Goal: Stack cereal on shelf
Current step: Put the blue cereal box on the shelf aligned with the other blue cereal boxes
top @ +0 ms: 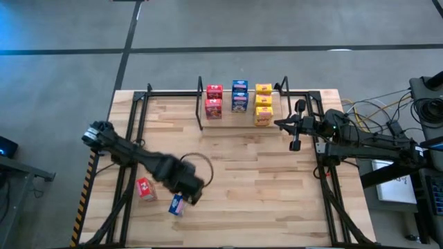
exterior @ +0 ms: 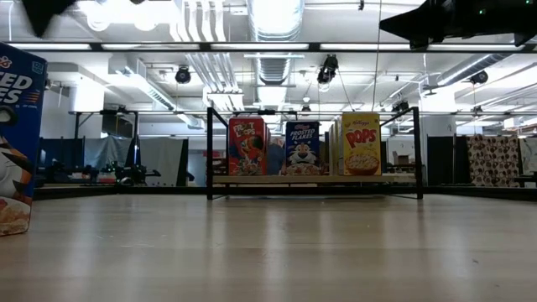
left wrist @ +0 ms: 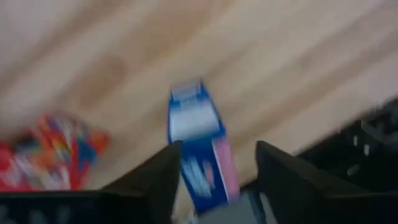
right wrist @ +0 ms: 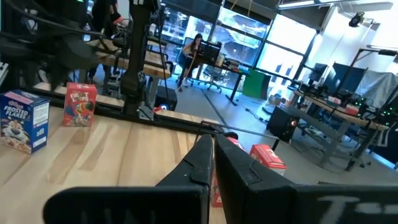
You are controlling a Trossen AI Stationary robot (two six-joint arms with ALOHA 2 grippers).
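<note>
A blue cereal box stands upright on the table near its front left, and it shows large at the low view's left edge. A red cereal box stands just to its left. My left gripper hangs open above the blue box, pointing down, with one finger to each side of it and clear of it. The shelf at the far middle holds red, blue and yellow boxes. My right gripper waits shut beside the shelf's right end.
Black frame rails run along the table's left and right sides. The shelf's upright end posts flank the stacked boxes. Bare wooden tabletop lies between the loose boxes and the shelf.
</note>
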